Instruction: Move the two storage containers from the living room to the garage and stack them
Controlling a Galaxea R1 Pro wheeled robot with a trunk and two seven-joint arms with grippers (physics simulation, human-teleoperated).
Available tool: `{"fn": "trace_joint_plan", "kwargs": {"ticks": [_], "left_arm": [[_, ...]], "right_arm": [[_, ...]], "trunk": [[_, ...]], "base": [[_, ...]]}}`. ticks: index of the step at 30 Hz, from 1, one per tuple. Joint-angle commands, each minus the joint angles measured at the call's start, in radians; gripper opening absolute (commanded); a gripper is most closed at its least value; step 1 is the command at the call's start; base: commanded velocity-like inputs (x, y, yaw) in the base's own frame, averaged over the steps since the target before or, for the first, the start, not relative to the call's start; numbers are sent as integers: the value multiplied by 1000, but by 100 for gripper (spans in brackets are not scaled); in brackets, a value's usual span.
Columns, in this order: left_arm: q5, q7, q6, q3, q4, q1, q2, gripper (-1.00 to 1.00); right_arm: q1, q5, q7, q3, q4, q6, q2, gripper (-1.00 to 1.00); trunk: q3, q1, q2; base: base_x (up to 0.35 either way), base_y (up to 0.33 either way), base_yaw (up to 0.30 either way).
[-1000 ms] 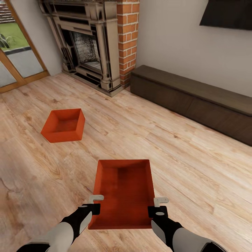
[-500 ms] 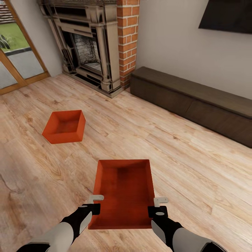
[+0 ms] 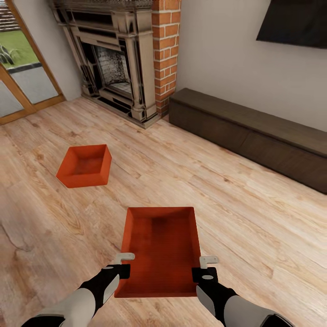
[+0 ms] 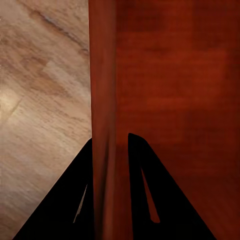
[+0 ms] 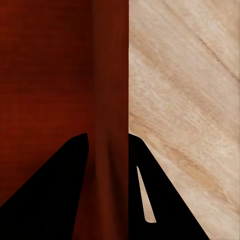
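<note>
While my left gripper (image 3: 123, 263) and right gripper (image 3: 205, 267) pinch the near container (image 3: 161, 245) by its side walls, the second container (image 3: 85, 166) at ten o'clock drifts farther off: I'm rising, lifting begun.

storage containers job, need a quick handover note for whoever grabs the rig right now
Left gripper: shut on the left wall of the held container.
Right gripper: shut on its right wall; both wrist views show fingers either side of a wall.
The held container is being lifted in front of the robot, open side up, empty.
The second container sits on the wood floor of the living room, near the fireplace.
Done: first container gripped.
Left: carry it to the garage, set it on the floor there, fetch the second, stack it.
</note>
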Motion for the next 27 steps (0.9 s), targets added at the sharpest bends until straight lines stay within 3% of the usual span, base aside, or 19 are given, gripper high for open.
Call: {"fn": "trace_joint_plan", "kwargs": {"ticks": [1,27], "left_arm": [[-9,9,7,42,-1,0,8,-100],[-9,9,6,42,-1,0,10,-100]], "right_arm": [[0,12,-7,-12,-2,-3,-4,-100],[0,12,-7,-12,-2,-3,-4,-100]], "trunk": [[3,-4,7],[84,-104,189]], "base": [[0,0,0],[0,0,0]]}}
